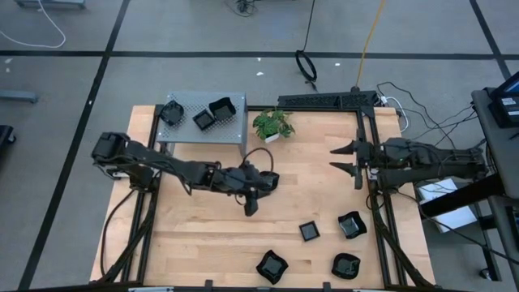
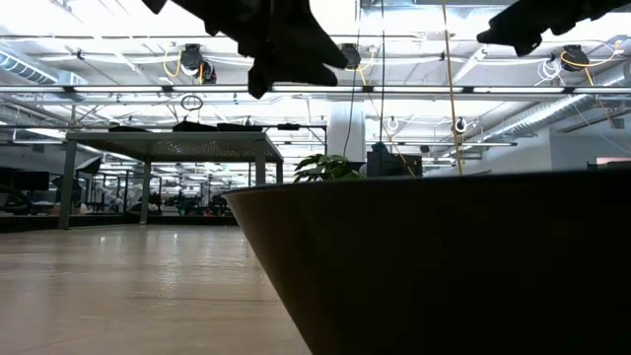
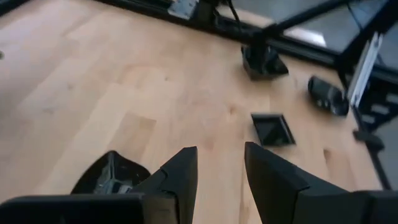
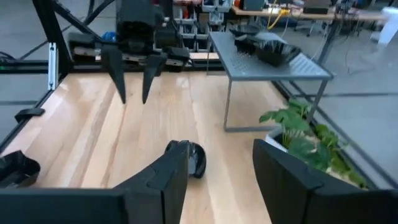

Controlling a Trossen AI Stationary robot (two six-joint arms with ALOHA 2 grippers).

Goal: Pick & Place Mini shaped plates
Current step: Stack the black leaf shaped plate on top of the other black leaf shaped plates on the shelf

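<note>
Four mini shaped plates wait along the near edge of the wooden table (image 1: 203, 243) — a square one (image 1: 309, 231), a rounded one (image 1: 351, 225), and two wavy-edged ones (image 1: 272, 265) (image 1: 345, 265) — while three more sit on the grey perforated stand (image 1: 235, 130). The left gripper (image 1: 250, 204) hangs mid-table, fingers parted and empty; the right gripper (image 1: 350, 161) moves, part open and empty near the far right. The dishes look light, stiff, glossy and likely slippery (a rim pinch seems safest). A small green potted plant (image 1: 272, 124) beside the stand crowds the drop-off path.
</note>
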